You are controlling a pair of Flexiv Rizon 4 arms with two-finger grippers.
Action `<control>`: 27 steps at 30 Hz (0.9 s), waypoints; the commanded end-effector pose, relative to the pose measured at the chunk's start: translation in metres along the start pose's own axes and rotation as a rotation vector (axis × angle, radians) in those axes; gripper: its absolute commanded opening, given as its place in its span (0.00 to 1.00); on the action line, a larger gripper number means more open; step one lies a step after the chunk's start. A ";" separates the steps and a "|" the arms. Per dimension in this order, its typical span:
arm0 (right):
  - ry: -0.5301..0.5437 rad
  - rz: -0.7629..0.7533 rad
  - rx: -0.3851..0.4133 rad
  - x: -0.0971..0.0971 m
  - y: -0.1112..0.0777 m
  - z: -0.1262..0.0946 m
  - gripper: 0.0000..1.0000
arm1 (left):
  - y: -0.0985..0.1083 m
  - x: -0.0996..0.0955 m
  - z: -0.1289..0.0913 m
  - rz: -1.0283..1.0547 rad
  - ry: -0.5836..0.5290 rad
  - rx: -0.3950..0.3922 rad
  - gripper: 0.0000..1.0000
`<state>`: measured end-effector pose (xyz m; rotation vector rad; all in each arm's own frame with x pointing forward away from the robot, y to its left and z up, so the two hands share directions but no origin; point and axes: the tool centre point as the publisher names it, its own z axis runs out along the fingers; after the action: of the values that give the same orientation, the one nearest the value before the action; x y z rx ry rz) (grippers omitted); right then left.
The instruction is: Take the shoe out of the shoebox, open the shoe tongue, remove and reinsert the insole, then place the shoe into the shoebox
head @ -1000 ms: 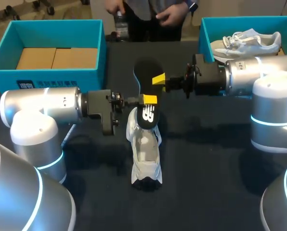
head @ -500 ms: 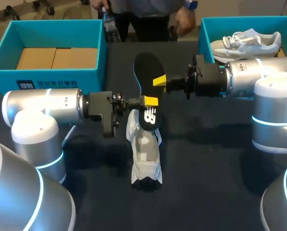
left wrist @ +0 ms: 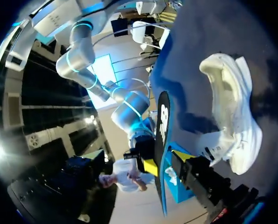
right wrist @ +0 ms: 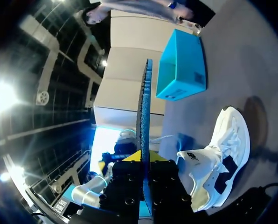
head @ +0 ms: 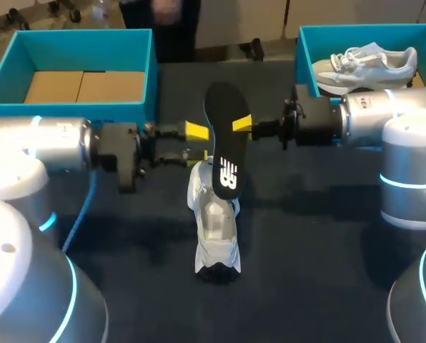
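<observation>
Insole [head: 226, 153], black, thin, with a white logo near its lower end, looks light and bendy. It will likely flop if pinched at one end, so a grip mid-length on the side edge suits it, and the foam probably won't slip. Right gripper [head: 239, 125] is clamped on exactly that edge; the right wrist view shows the insole [right wrist: 143, 116] edge-on between both fingers. It is held upright in the air, with its lower end over the heel opening of the white sneaker [head: 214, 229]. The sneaker lies on the dark table, toe away from the robot, between the two teal shoeboxes [head: 138, 111]. Its upper looks soft and would probably deform, so the best hold is likely the heel collar. Left gripper [head: 196, 143] sits just beside the insole, fingers spread, holding nothing.
</observation>
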<state>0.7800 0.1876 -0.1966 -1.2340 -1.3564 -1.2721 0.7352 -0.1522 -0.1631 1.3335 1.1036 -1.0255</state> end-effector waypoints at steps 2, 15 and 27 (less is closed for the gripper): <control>-0.007 0.002 0.007 -0.003 -0.002 -0.001 0.00 | 0.014 -0.027 -0.036 -0.023 0.131 0.062 1.00; -0.016 0.014 -0.001 -0.008 -0.004 -0.001 0.00 | 0.037 -0.041 -0.044 -0.006 0.274 0.160 1.00; -0.016 0.014 -0.001 -0.008 -0.004 -0.001 0.00 | 0.076 -0.104 -0.028 -0.089 0.614 0.232 1.00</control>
<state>0.7774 0.1850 -0.2042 -1.2528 -1.3562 -1.2535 0.7762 -0.1228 -0.0725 1.6370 1.4019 -0.9527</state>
